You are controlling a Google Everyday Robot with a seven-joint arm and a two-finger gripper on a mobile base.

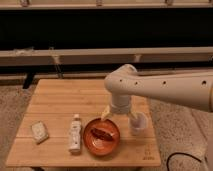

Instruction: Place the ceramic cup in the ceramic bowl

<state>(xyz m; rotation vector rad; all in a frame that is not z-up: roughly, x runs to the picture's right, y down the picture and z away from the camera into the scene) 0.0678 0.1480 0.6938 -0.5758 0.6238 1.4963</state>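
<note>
The white ceramic cup stands upright on the right part of the wooden table. Left of it sits the orange-brown ceramic bowl, with a dark red thing lying inside. My white arm comes in from the right and bends down over the table. My gripper hangs under the wrist, well above the table between bowl and cup, open with nothing in it. One fingertip is over the bowl's far rim, and the other side is higher than the cup, to its left. The arm hides part of the cup's rim.
A white tube with a cap lies left of the bowl. A small pale packet lies near the table's left front corner. A dark cable runs over the floor at the right. A long rail stands behind the table.
</note>
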